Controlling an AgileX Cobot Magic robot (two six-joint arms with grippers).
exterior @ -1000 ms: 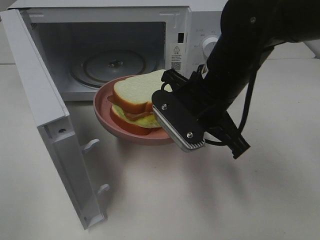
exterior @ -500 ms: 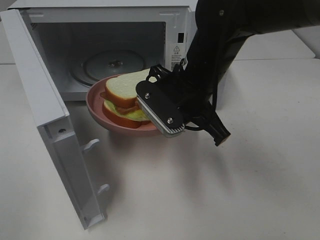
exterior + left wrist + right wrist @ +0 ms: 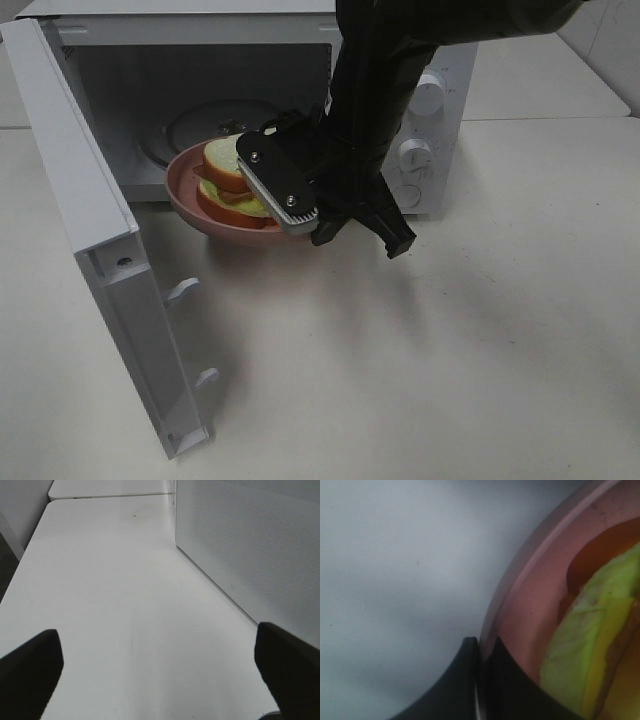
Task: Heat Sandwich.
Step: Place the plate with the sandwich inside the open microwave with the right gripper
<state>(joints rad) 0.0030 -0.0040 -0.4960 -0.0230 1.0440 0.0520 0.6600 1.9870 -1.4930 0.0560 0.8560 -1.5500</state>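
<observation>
The sandwich (image 3: 226, 178), white bread with green lettuce and brown filling, lies on a pink round plate (image 3: 184, 190). My right gripper (image 3: 283, 222) is shut on the plate's near rim and holds it at the microwave's (image 3: 445, 130) open mouth, partly over the glass turntable (image 3: 205, 121). The right wrist view shows the gripper (image 3: 480, 652) pinching the plate rim (image 3: 520, 587), with the sandwich's lettuce (image 3: 575, 645) beside it. My left gripper (image 3: 160, 672) is open and empty above the table beside the microwave's side wall (image 3: 250, 545); it does not show in the exterior view.
The microwave door (image 3: 85, 210) stands open to the left, reaching toward the table's front. The control knobs (image 3: 428, 95) are on the right of the microwave front. The white table (image 3: 480, 340) extends in front and to the right.
My right gripper has carried the plate with the sandwich left and back, from in front of the microwave into its opening. The arm now covers the microwave's upper right.
</observation>
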